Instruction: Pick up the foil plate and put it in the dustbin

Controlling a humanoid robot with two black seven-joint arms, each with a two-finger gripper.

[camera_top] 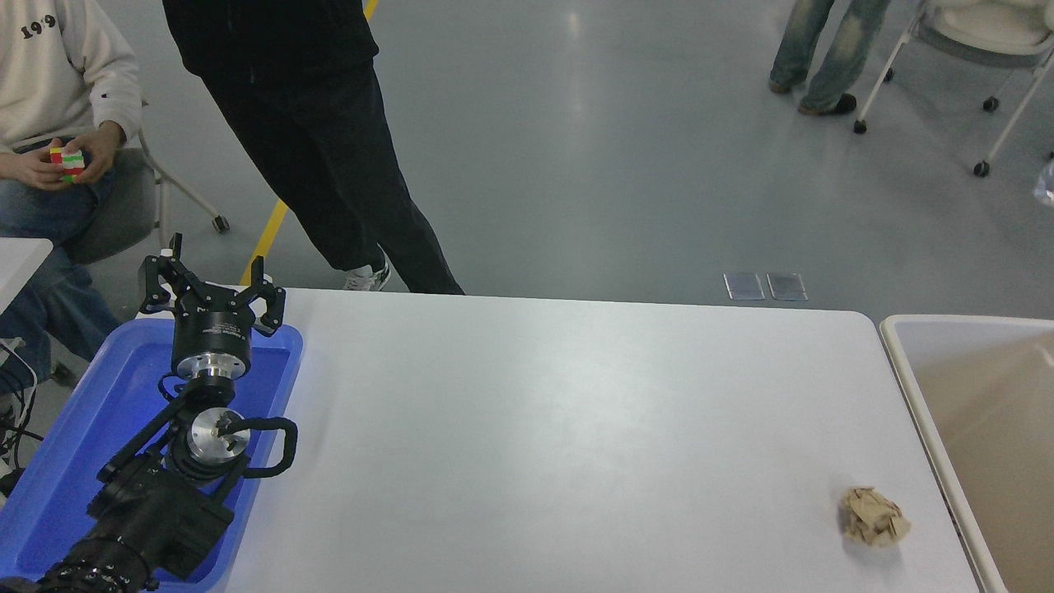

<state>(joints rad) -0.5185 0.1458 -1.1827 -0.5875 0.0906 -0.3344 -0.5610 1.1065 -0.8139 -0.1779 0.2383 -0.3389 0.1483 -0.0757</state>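
Only a small silvery sliver of the foil plate [1045, 183] shows at the right edge, high above the floor; the rest is out of view. The right arm and its gripper are out of view too. The dustbin [897, 333], beige with a pale rim and tan inside, stands against the table's right end, and nothing shows in the visible part of it. My left gripper [210, 282] is parked at the lower left over the blue tray, fingers spread open and holding nothing.
A crumpled brown paper wad [874, 516] lies near the table's front right corner. The blue tray [58, 461] sits under the left arm. A seated person turns a colour cube [66, 156]; another in black [313, 123] stands at the far edge.
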